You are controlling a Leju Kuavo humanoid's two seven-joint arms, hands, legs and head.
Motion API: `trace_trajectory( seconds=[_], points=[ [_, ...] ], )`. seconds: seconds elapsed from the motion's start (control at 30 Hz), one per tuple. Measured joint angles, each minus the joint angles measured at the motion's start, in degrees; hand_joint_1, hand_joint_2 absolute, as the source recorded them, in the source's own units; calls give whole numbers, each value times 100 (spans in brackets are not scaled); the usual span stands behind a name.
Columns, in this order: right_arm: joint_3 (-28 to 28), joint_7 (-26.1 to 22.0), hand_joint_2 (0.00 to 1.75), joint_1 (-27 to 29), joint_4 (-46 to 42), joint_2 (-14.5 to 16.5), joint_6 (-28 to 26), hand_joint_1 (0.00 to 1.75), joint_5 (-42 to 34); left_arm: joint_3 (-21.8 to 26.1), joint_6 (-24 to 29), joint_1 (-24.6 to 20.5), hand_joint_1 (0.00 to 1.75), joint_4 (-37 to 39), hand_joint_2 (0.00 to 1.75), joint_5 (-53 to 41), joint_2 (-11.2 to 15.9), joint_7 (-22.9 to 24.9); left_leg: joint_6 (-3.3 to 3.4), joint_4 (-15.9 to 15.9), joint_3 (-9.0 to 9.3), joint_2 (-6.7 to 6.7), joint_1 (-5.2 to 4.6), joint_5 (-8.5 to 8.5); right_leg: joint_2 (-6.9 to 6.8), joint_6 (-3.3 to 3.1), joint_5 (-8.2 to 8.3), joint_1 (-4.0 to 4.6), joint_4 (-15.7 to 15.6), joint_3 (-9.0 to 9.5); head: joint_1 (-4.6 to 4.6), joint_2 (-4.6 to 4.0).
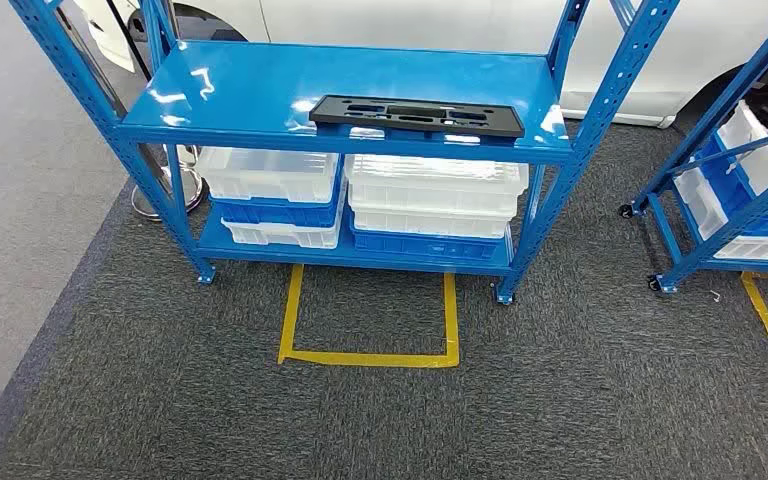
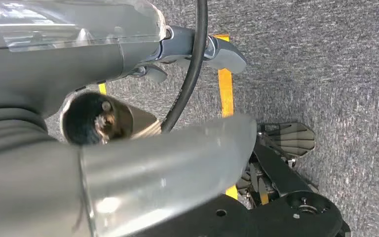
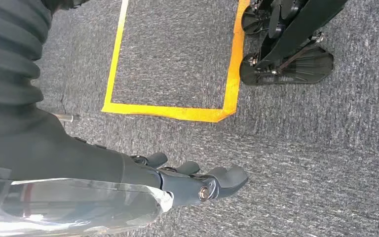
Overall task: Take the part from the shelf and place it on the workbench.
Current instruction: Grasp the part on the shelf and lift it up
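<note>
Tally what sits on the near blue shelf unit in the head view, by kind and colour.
Black part on the top shelf: 1
White bins on the bottom shelf: 4
Blue bins on the bottom shelf: 2
Total: 7

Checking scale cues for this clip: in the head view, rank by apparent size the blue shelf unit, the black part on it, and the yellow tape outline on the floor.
1. Blue shelf unit, clearly largest.
2. and 3. Black part and yellow tape outline: similar width; the black part is nearer the camera, so I won't rank them.
</note>
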Motion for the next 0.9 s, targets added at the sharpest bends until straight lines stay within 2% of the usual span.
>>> trace_trajectory(
  seconds=[0.07,0.2,0.5,0.9],
  points=[
    [1,0,175,0,0,0,0,0,0,1,-1,0,0,0,0,-1,0,0,0,0,0,0,0,0,0,0,0,0,0,0,0,0],
    [1,0,175,0,0,0,0,0,0,-1,-1,0,0,0,175,-1,0,0,0,0,0,0,0,0,0,0,0,0,0,0,0,0],
    [-20,1,175,-36,8,-1,-10,0,61,63,29,-44,0,1,175,-105,-13,9,0,0,-1,0,0,0,0,0,0,0,0,0,0,0],
    [-521,91,175,-386,260,97,-216,0,1083,793,663,-412,0,190,175,-1843,-273,238,0,0,8,0,0,1,0,0,0,0,0,9,0,0]
  ],
)
